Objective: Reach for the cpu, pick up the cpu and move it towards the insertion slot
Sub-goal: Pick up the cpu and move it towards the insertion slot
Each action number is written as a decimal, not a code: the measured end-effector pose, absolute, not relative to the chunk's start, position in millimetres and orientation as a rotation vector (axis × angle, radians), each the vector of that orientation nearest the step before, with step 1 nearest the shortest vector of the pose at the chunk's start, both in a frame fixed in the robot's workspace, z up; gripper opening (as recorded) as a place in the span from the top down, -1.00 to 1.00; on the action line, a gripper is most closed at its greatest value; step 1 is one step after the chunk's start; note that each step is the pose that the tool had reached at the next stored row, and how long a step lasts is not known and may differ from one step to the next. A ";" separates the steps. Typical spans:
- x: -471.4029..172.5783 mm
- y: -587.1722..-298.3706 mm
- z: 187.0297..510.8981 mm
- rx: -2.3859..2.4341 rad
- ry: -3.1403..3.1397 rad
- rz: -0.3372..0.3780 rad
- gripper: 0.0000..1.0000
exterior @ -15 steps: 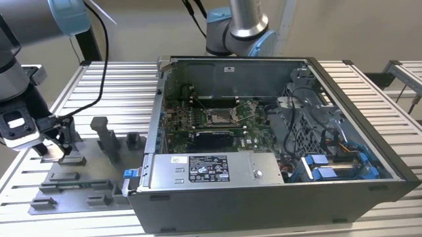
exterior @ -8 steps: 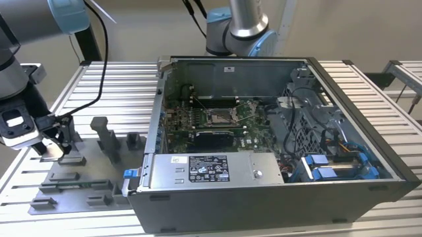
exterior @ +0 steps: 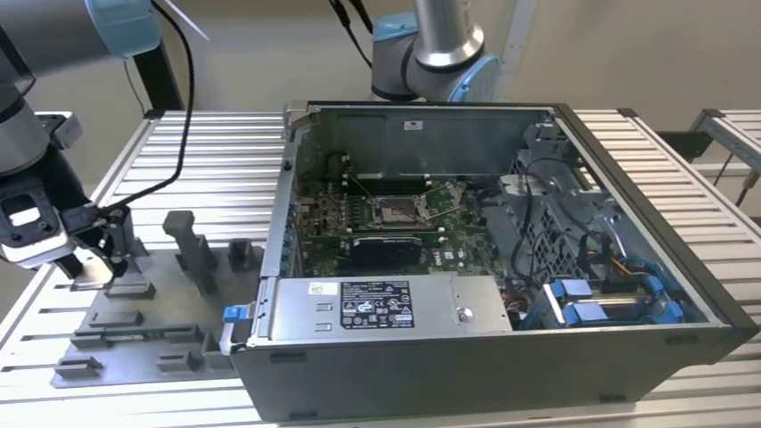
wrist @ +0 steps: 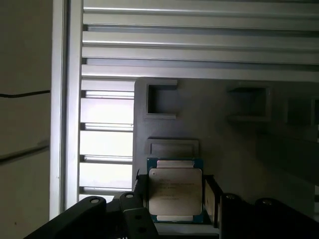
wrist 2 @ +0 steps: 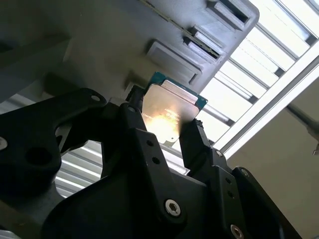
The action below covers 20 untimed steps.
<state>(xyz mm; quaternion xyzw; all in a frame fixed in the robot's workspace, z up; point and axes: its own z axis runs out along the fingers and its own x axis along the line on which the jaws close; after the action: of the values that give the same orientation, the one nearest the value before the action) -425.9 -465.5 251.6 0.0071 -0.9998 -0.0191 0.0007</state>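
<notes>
The gripper point(wrist 2: 163, 119) is clamping the cpu point(wrist: 175, 191) edgewise between its fingers point(wrist 2: 195, 144), mid pick-up, probably needing a level lift toward the insertion slot point(exterior: 395, 211).

Nothing here can be read from where I stand. The silver power supply housing point(exterior: 476, 308) at the front of the open computer case point(exterior: 476, 374) carries a black label point(exterior: 374, 306) packed with white print and small symbols, and just beside it sits a white sticker point(exterior: 323, 288) with dark lines. All of that print is too fine to make out. A small white sticker point(exterior: 414, 124) sits high on the case's inner back wall, and it is just as illegible. In the first wrist view, the pale top of the cpu point(wrist: 174, 191) shows a few rows of faint marking, but no letter or number comes clear.
</notes>
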 end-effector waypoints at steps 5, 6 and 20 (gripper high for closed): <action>-425.9 -465.5 253.9 0.022 -3.140 -0.060 1.00; -425.9 -465.5 254.2 0.022 -3.140 -0.060 1.00; -425.9 -465.5 259.3 0.020 -3.140 -0.060 1.00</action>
<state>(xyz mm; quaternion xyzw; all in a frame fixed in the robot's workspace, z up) -425.9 -465.5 259.3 0.0064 -0.9998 -0.0191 0.0006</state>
